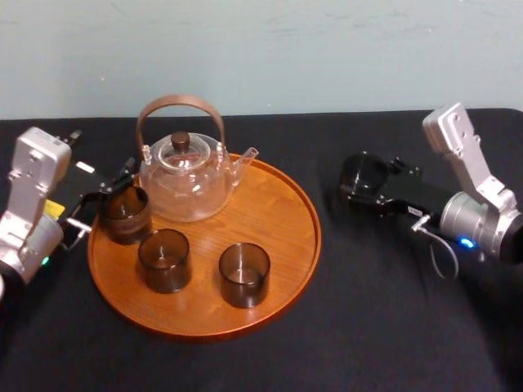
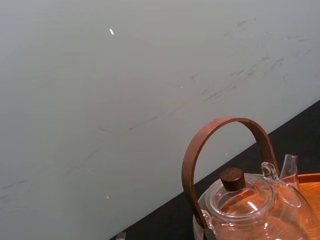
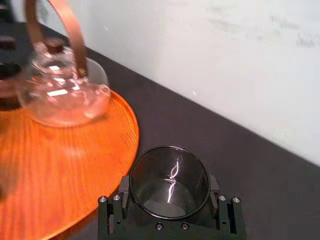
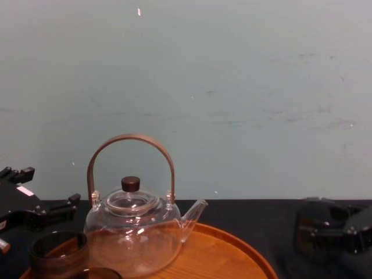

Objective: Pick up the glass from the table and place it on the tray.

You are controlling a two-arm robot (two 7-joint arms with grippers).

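At right centre of the head view, the right gripper (image 1: 359,180) pinches the glass (image 3: 169,175) on the table (image 1: 392,310) near the tray (image 1: 278,212): lift it upright before crossing inward, while the left gripper (image 1: 102,200), open and empty, sits at left.

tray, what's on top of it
On the tray: a teapot and three glasses, the leftmost beside the left gripper. Wood under the glasses is hidden. A fourth glass is off it, in the right gripper.

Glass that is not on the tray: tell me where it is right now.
In the head view the glass is on the robot's right, just past the tray and its right rim. It is over the black table, clamped in the right gripper.
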